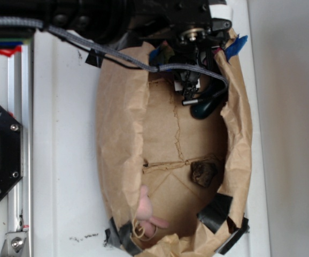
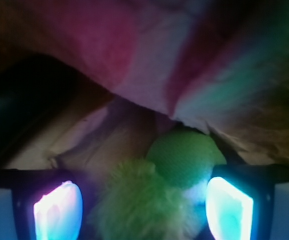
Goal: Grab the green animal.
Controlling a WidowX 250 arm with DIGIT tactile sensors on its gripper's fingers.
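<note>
The green animal (image 2: 149, 205) is a fuzzy lime-green plush that fills the low middle of the wrist view. Its round, paler green flat limb (image 2: 184, 157) lies just beyond the body, and a pale patch shows by the right finger. My gripper (image 2: 143, 210) is open, its two lit fingertips (image 2: 57, 212) standing on either side of the plush. The plush sits nearer the right finger, and I cannot tell whether they touch. In the exterior view my gripper (image 1: 192, 88) hangs at the top end of the paper-lined tub, and the arm hides the plush.
Crumpled brown paper (image 1: 122, 134) lines the tub, and its wall (image 2: 149, 60) rises close ahead of the fingers. A dark teal glossy capsule (image 1: 205, 107) lies beside the gripper. A dark brown lump (image 1: 202, 173) and a pink plush (image 1: 146, 214) lie lower down.
</note>
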